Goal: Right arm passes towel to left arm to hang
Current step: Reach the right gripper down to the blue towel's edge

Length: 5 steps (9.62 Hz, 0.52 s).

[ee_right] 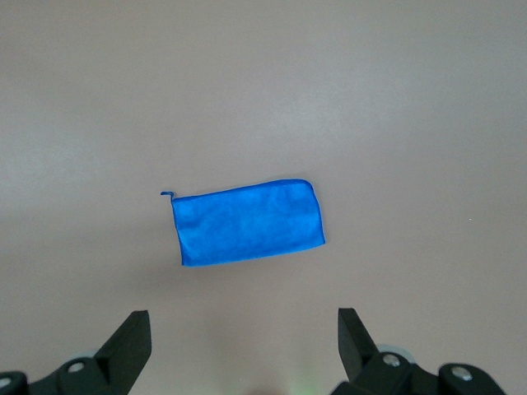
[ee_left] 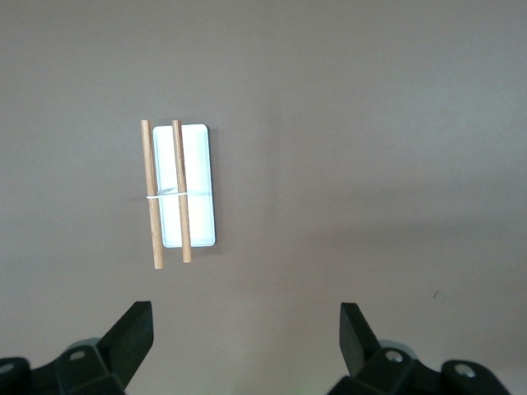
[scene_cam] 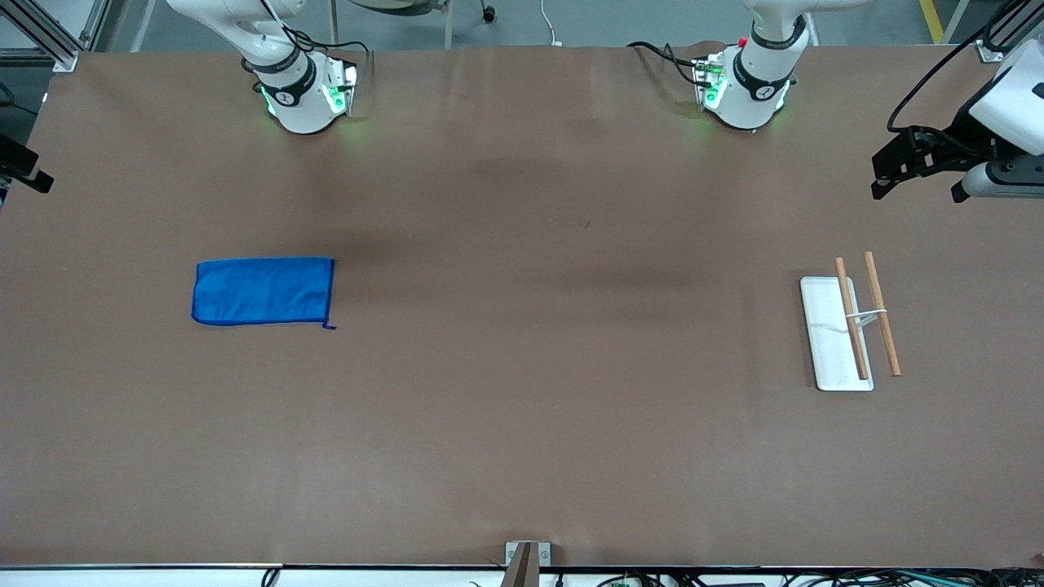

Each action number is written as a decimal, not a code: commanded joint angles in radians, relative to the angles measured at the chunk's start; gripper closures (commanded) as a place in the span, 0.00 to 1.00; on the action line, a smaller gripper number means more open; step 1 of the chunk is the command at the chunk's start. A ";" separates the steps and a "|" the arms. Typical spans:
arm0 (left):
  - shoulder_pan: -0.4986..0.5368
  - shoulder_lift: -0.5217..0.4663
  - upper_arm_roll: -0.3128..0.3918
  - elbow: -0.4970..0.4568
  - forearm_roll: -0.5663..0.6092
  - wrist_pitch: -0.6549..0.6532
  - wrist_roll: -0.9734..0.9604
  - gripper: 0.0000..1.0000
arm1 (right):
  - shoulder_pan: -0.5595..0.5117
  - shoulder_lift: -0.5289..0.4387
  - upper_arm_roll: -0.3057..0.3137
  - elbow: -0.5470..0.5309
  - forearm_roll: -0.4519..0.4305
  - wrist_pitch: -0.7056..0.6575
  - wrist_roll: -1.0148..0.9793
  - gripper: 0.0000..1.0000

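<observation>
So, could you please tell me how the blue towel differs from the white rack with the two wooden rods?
The towel is soft, blue and lies flat toward the right arm's end; the rack is rigid, white, carries wooden rods and sits toward the left arm's end. Both rest untouched on the table.

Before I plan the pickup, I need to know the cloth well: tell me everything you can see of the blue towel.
The towel is a small bright blue rectangle, soft and fuzzy-looking, with darker blue stitched edging and a little loop at one corner. It lies flat, apparently folded, on the brown table toward the right arm's end, long side running along the table. Only the table touches it; the right gripper hangs open above, apart from it.
</observation>
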 commanded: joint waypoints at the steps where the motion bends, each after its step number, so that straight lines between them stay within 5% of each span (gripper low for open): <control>1: 0.001 0.018 -0.003 -0.003 0.015 -0.016 0.003 0.00 | 0.006 0.001 -0.002 0.008 -0.016 -0.009 -0.003 0.00; 5: 0.001 0.019 0.003 -0.003 0.040 -0.016 0.003 0.00 | 0.008 0.001 0.004 0.002 -0.016 -0.012 0.007 0.00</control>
